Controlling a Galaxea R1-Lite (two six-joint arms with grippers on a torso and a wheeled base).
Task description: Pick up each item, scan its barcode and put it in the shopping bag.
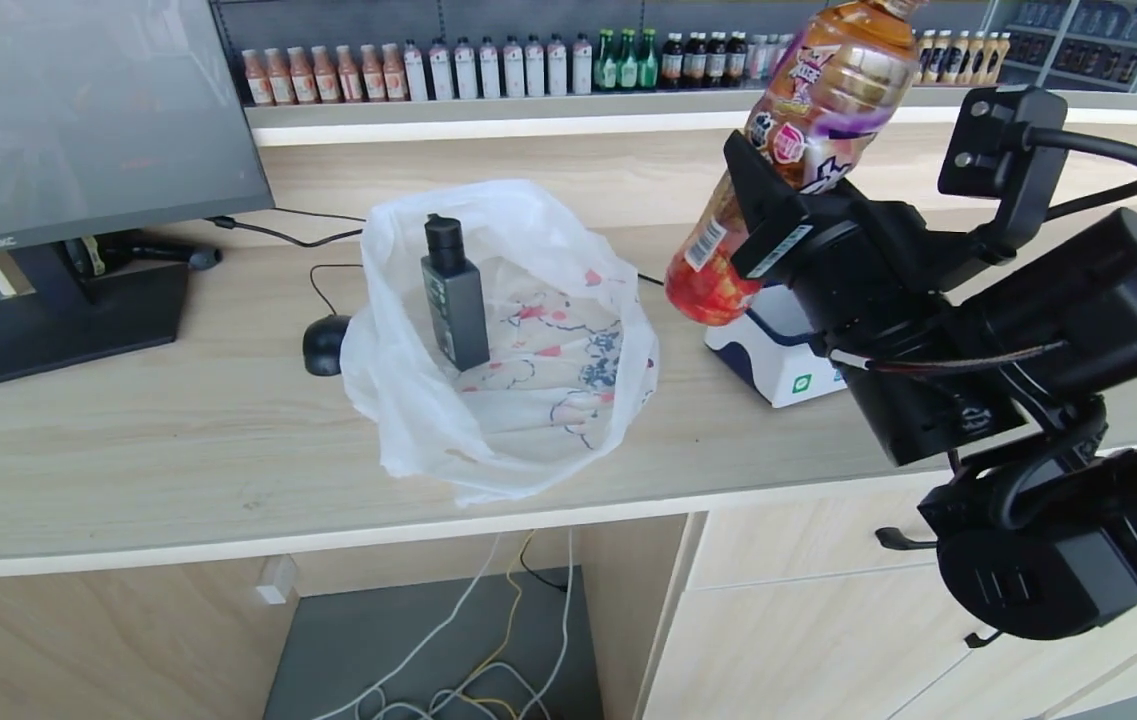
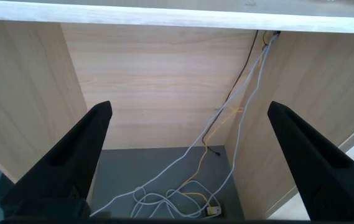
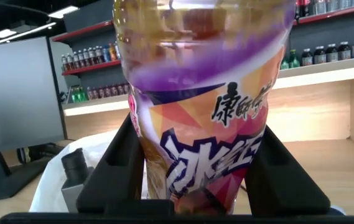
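1 dark bottle (image 1: 455,300) sits in the shopping bag (image 1: 398,400). Your right gripper (image 1: 773,200) pinches the tea bottle (image 1: 828,90), tilted, raised near the scanner (image 1: 778,375); bagging left to do. Your left gripper (image 2: 189,109): fingers spread, empty.

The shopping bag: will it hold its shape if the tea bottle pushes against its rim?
Probably not: the shopping bag is thin, crumpled plastic, so its rim would likely fold inward. It looks light and might slide, though the dark bottle standing inside may anchor it.
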